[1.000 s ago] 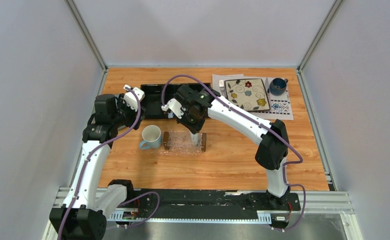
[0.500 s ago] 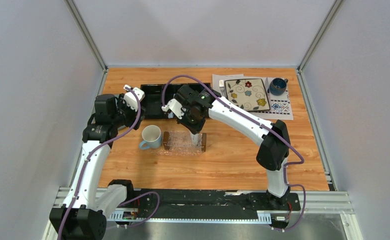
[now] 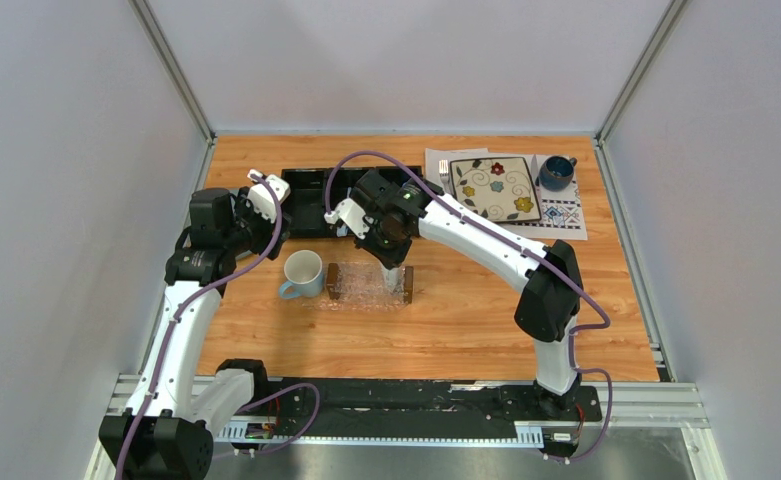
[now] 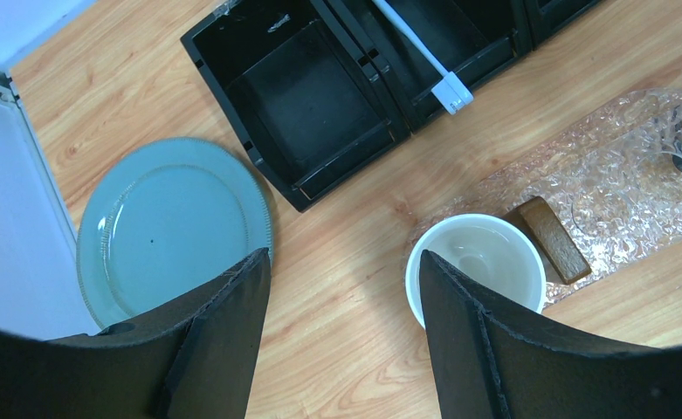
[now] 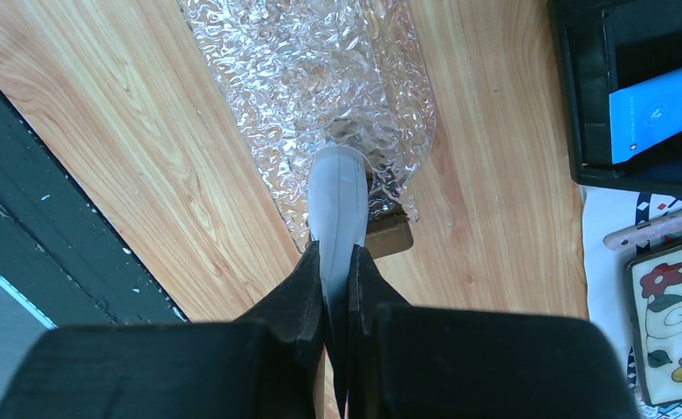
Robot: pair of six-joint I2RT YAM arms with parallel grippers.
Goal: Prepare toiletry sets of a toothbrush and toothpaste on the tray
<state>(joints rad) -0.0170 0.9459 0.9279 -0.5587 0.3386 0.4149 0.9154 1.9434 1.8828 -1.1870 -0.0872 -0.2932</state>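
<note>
Top view: R gripper (image 3: 391, 262) hangs over the tray (image 3: 351, 288), toothpaste tube pointing down onto it. Nothing else seen lying on the tray, so I'd say set no. 1 is barely begun and the paste is yet to be set down. Wood tabletop (image 3: 486, 310), plain grey walls (image 3: 396, 60).

L wrist view: L gripper (image 4: 344, 262) fingers wide apart, empty, above bare wood between green plate (image 4: 175, 227) and white mug (image 4: 477, 262). Black organizer (image 4: 311, 113) holds a white stick (image 4: 416, 48).

R wrist view: fingers (image 5: 298, 292) pinched on the toothpaste tube, its end at the tray by a brown bar (image 5: 389, 234); touching or not, can't tell. Blue box (image 5: 660, 109) in the organizer.
</note>
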